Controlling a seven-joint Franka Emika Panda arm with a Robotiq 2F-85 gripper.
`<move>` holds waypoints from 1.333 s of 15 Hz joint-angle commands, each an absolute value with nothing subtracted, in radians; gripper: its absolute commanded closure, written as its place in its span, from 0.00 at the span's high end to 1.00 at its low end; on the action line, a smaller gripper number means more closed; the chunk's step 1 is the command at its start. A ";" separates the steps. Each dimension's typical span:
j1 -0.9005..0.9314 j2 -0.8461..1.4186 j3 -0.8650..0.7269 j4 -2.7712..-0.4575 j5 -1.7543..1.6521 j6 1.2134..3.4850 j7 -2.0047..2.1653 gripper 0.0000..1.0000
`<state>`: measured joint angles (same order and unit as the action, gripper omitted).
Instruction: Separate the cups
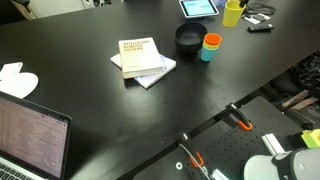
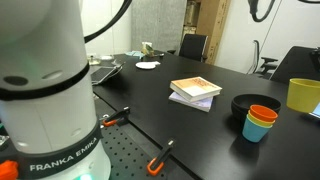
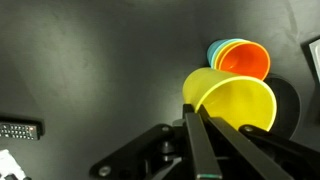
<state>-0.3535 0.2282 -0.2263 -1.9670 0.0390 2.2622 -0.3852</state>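
In the wrist view my gripper (image 3: 190, 108) is shut on the rim of the yellow cup (image 3: 235, 100), which is tipped with its mouth toward the camera. Beyond it, the orange cup (image 3: 245, 60) sits nested inside the teal-blue cup (image 3: 214, 50). In both exterior views the yellow cup (image 1: 232, 12) (image 2: 303, 95) is apart from the nested orange cup (image 1: 211, 40) (image 2: 263, 113) and teal-blue cup (image 1: 208, 52) (image 2: 256, 130). These stand upright on the black table next to the black bowl (image 1: 189, 37) (image 2: 248, 103). The gripper itself is not clear in the exterior views.
Two stacked books (image 1: 143, 60) (image 2: 195, 92) lie mid-table. A tablet (image 1: 198, 8) and cables are at the far edge near the yellow cup. A laptop (image 1: 30, 140) and a white object (image 1: 15, 78) are at one end. A remote (image 3: 20, 128) shows in the wrist view.
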 commanded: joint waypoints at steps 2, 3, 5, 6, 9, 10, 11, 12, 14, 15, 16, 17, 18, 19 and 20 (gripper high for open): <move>-0.359 0.297 -0.250 -1.941 0.015 2.303 -0.356 0.07; -0.363 0.317 -0.247 -1.937 0.027 2.311 -0.364 0.07; -0.369 0.357 -0.237 -1.941 0.034 2.367 -0.387 0.07; -0.374 0.379 -0.231 -1.938 0.039 2.393 -0.397 0.07; -0.396 0.442 -0.202 -1.927 0.064 2.470 -0.427 0.07; -0.404 0.459 -0.192 -1.924 0.073 2.492 -0.434 0.07; -0.415 0.477 -0.182 -1.916 0.083 2.504 -0.439 0.07; -0.428 0.491 -0.169 -1.909 0.097 2.513 -0.447 0.07; -0.446 0.515 -0.149 -1.899 0.114 2.525 -0.453 0.07; -0.455 0.522 -0.139 -1.895 0.122 2.527 -0.458 0.08; -0.460 0.529 -0.134 -1.890 0.127 2.531 -0.455 0.15; -0.464 0.535 -0.131 -1.885 0.126 2.535 -0.451 0.33; -0.466 0.538 -0.129 -1.881 0.122 2.538 -0.449 0.36; -0.464 0.540 -0.133 -1.878 0.113 2.543 -0.443 0.44; -0.463 0.538 -0.135 -1.874 0.108 2.542 -0.439 0.51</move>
<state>-0.4459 0.5265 -0.1483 -1.9074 0.1049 2.5248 -0.4284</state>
